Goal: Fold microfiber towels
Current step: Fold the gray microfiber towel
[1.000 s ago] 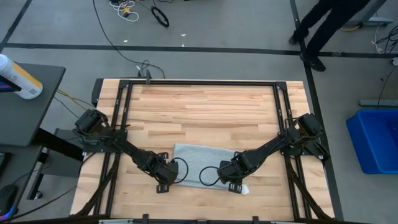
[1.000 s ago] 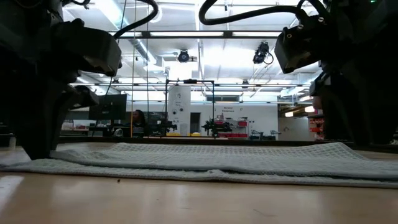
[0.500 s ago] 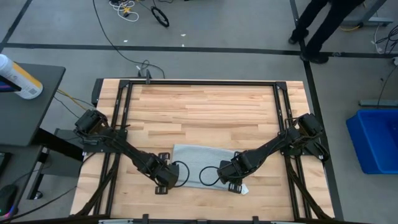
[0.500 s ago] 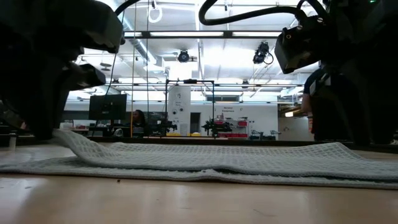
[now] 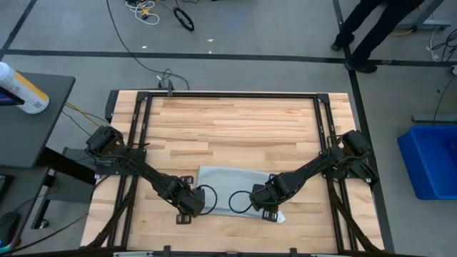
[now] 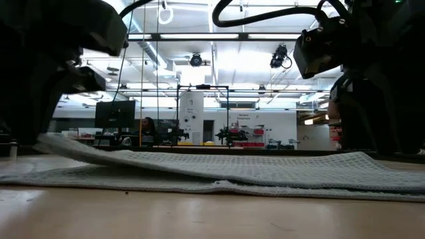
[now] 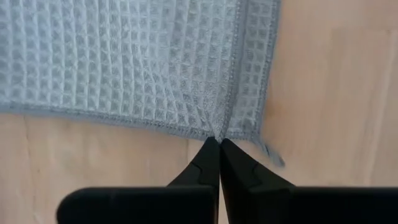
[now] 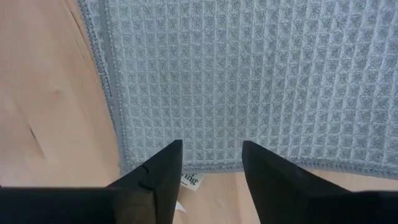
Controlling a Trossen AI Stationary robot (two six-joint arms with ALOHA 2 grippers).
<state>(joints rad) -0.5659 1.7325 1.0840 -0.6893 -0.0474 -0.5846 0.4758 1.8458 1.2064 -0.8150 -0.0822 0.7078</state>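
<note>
The microfiber towel, light grey-blue with a waffle weave, lies in two layers on the wooden table near its front edge. My left gripper is shut on the near left corner of the upper layer, which stands raised off the lower layer in the low view. My right gripper is open and points down over the towel's near right corner, one finger on each side of a stretch of hem. A small white tag sticks out beside it. My left gripper pinches the upper layer's corner, where two hems meet, between its fingertips. The fingers come from above, slanting down. That corner is lifted a little; the rest of the towel lies on the table. Whether my right gripper's fingertips touch the cloth, I cannot tell.
Bare wood stretches from the towel to the far edge. Black frame rails run along the table's sides. Off the table are a blue bin at right, a dark side table at left, and a person at the back.
My left gripper has risen a little while staying shut. The upper layer's near left corner, flat a second ago, now stands lifted off the lower layer, and the rest of the towel has stayed in place.
</note>
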